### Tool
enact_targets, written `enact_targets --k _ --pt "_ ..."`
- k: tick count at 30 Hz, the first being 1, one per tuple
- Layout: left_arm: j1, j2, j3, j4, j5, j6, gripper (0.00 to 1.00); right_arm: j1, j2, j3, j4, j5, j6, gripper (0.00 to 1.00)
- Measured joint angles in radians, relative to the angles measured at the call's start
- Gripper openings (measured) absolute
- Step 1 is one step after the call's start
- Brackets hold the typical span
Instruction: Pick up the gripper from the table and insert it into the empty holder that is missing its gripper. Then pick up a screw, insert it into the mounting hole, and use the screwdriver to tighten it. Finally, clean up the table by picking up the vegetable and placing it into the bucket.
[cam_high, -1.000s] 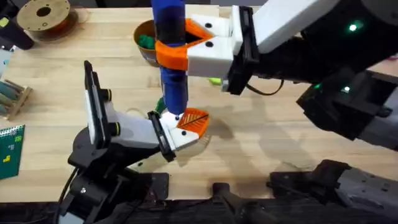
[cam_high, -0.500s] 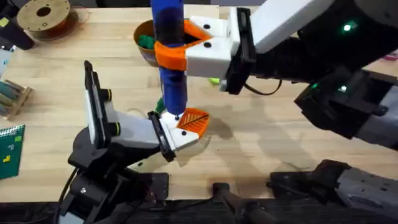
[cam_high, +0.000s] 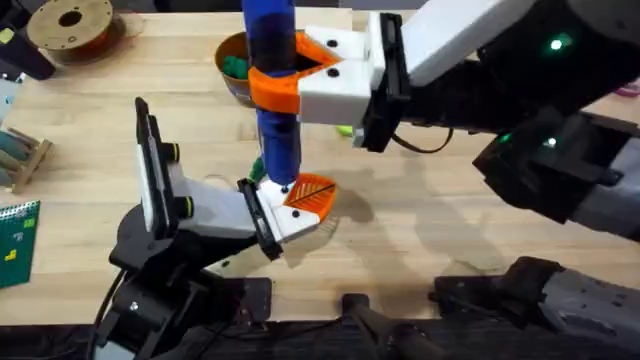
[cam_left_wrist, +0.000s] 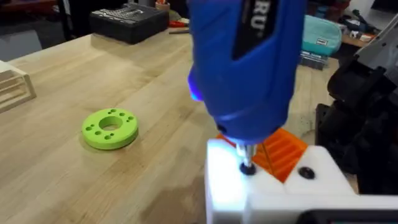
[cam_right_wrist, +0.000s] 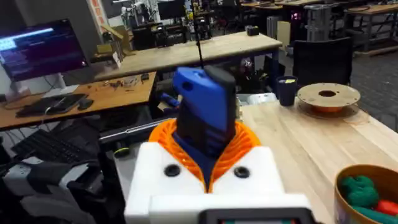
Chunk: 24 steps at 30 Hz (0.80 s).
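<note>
two arms are busy right now and it looks like the screw-tightening stage. the right gripper (cam_high: 290, 72) has its orange-padded fingers clamped around the blue electric screwdriver (cam_high: 275, 95), holding it upright over the middle of the table (cam_high: 90, 130). its thin metal tip (cam_left_wrist: 247, 157) sits on a dark screw (cam_left_wrist: 247, 168) in the white holder (cam_left_wrist: 273, 190), seen from the left wrist.

the holder already carries its orange wedge (cam_high: 312, 194), so my read is the insert step is done and the screw is in the hole; whether it's tight yet i can't tell. the left gripper (cam_high: 290, 210) sits right at that spot, low on the table, but i can't tell what its fingers are doing.

cleanup looks partly open. the bucket (cam_high: 232, 62) stands at the far side behind the screwdriver with green stuff (cam_right_wrist: 360, 190) inside. a bit of green (cam_high: 257, 170) peeks out beside the screwdriver shaft, could be the leafy vegetable still out, too hidden to say. a bright green ring disc (cam_left_wrist: 110, 129) lies nearby.
</note>
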Motion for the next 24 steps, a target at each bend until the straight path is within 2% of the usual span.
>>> enact_targets --k 14,16,20,24 --pt "0.000 0.000 0.000 0.000 0.000 0.000 0.006 0.000 0.000 0.000 0.013 0.000 0.001 0.030" --pt "0.000 0.000 0.000 0.000 0.000 0.000 0.006 0.000 0.003 -0.003 0.083 -0.003 0.010 0.030" --pt "0.000 0.000 0.000 0.000 0.000 0.000 0.006 -0.016 0.009 -0.005 0.341 -0.005 0.061 0.030" --pt "0.000 0.000 0.000 0.000 0.000 0.000 0.006 -0.038 -0.009 -0.004 0.299 -0.008 0.084 0.030"
